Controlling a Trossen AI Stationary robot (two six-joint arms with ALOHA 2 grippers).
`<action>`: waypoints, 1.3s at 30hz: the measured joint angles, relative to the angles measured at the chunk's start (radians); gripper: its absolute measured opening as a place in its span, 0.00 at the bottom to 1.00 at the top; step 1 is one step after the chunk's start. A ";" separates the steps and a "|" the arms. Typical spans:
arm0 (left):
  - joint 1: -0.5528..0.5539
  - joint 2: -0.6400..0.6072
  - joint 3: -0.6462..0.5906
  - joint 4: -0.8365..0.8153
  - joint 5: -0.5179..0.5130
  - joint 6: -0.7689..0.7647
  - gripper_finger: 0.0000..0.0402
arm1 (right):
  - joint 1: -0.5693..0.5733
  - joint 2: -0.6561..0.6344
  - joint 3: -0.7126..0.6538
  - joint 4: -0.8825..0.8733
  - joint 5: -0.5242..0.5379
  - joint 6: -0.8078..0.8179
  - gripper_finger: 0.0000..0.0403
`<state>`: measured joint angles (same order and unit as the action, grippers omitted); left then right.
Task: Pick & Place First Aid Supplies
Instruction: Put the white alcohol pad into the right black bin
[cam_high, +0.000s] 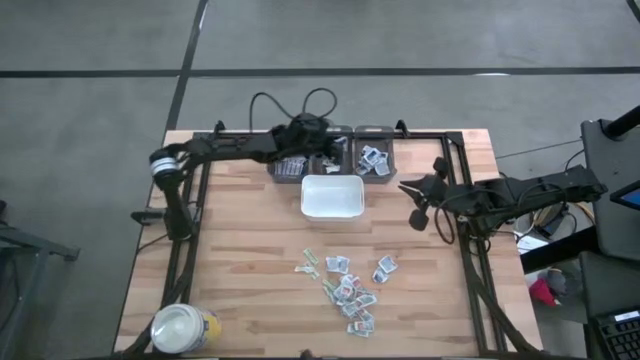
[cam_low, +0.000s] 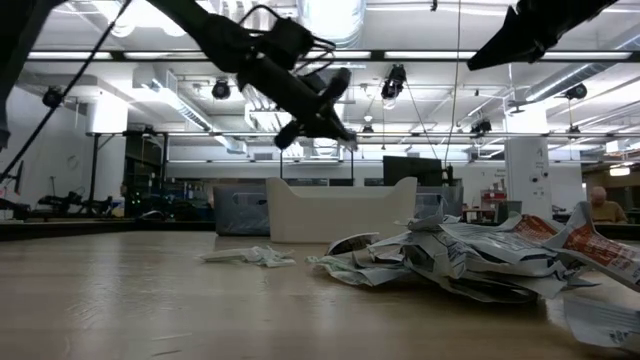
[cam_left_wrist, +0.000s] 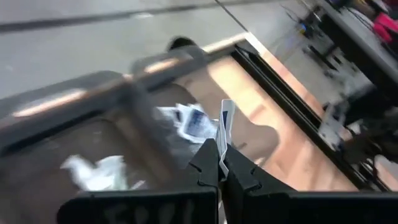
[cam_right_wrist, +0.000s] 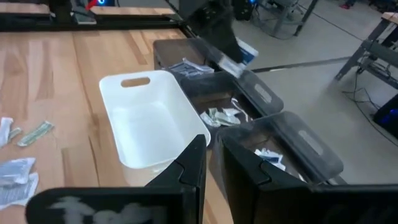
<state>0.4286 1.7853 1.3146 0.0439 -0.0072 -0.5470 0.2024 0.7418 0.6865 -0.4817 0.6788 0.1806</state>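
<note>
The first aid supplies, small white packets, lie in a loose pile (cam_high: 347, 285) (cam_low: 470, 262) on the near middle of the wooden table. My left gripper (cam_high: 325, 143) (cam_left_wrist: 221, 154) hangs over the clear bins (cam_high: 373, 158) at the far edge, shut on one white packet with blue print (cam_left_wrist: 226, 121) (cam_right_wrist: 240, 56). The bins hold more packets (cam_left_wrist: 189, 121). My right gripper (cam_high: 413, 203) (cam_right_wrist: 212, 158) waits at the right of the white tray (cam_high: 332, 197) (cam_right_wrist: 146, 121). Its fingers stand a narrow gap apart with nothing between them. My left gripper pinches the packet's lower end (cam_left_wrist: 224, 142) between its two fingertips. The fingers reach from the table's left, slanting down. The packet sticks out edge-on past the fingertips, lifted clear above the bins.
A yellow jar with a white lid (cam_high: 183, 328) stands at the near left corner. A dark frame (cam_high: 465, 200) runs round the table's sides. Cables (cam_high: 300, 105) loop behind the bins. Bare wood lies at the table's left and between tray and pile.
</note>
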 joint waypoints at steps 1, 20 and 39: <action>0.000 0.022 0.034 -0.007 0.025 0.001 0.00 | 0.000 0.000 -0.005 0.002 0.000 0.000 0.11; -0.038 0.315 0.416 -0.199 0.068 0.056 0.00 | 0.000 0.066 -0.039 0.002 0.000 0.003 0.11; -0.081 0.304 0.427 -0.169 0.093 0.156 0.00 | -0.543 0.123 -0.040 0.156 -0.515 0.133 0.16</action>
<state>0.3472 2.0897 1.7416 -0.1251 0.0855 -0.3914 -0.3405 0.8644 0.6468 -0.3259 0.1642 0.3133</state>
